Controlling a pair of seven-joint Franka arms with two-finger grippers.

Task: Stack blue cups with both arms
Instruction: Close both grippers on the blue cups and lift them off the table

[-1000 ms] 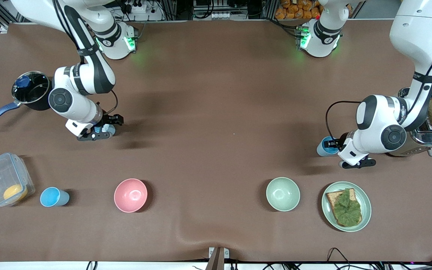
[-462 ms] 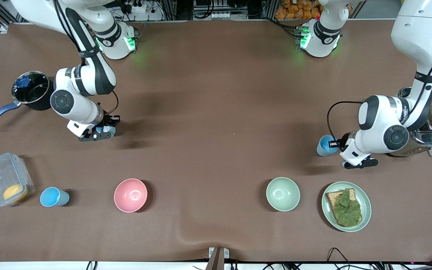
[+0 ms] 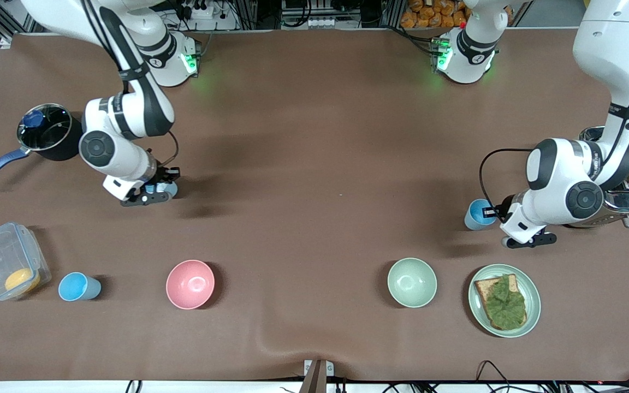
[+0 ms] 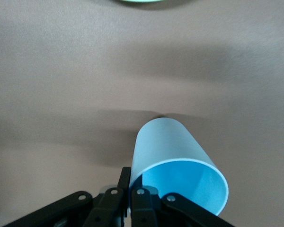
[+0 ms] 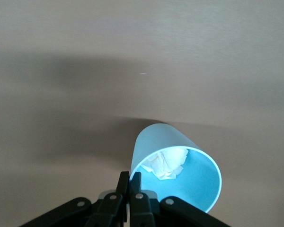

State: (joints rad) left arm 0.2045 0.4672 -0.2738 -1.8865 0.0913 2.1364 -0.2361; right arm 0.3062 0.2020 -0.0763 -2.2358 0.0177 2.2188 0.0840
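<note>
Brown tabletop beneath, my left gripper (image 4: 128,201) and right gripper (image 5: 129,198) each pinch a blue cup's rim, cups (image 3: 477,214) (image 3: 168,189) well apart at their own ends.

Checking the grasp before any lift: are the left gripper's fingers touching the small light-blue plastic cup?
Touching. In the left wrist view, the left gripper's fingers are shut on the rim of the small light-blue plastic cup.

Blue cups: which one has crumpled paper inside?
The blue cup pinched by the right gripper; the left gripper's cup looks empty.
</note>
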